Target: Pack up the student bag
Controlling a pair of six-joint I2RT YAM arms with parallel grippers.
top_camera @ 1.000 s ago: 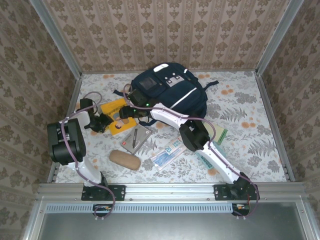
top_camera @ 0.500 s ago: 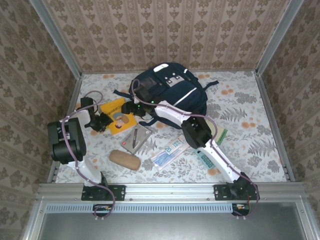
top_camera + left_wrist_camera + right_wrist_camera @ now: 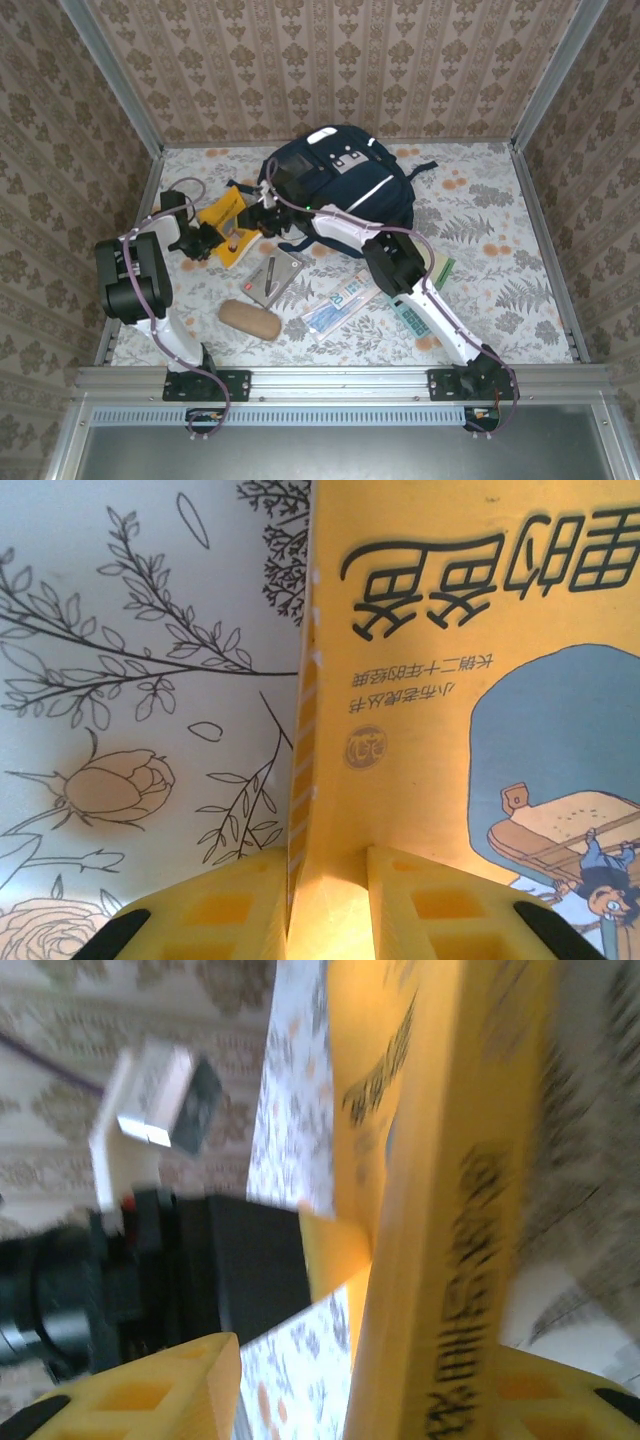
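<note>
1. The right wrist view is motion-blurred, so the print on the spine of the yellow book [image 3: 440,1160] cannot be read.
2. In the left wrist view, its cover runs off the top and right edges.
3. From above, the right arm [image 3: 340,228] hides the near left corner of the student bag [image 3: 370,185].

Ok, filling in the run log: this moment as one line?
left gripper: shut on yellow book edge | right gripper: open, astride book spine | book: tilted, beside student bag
</note>
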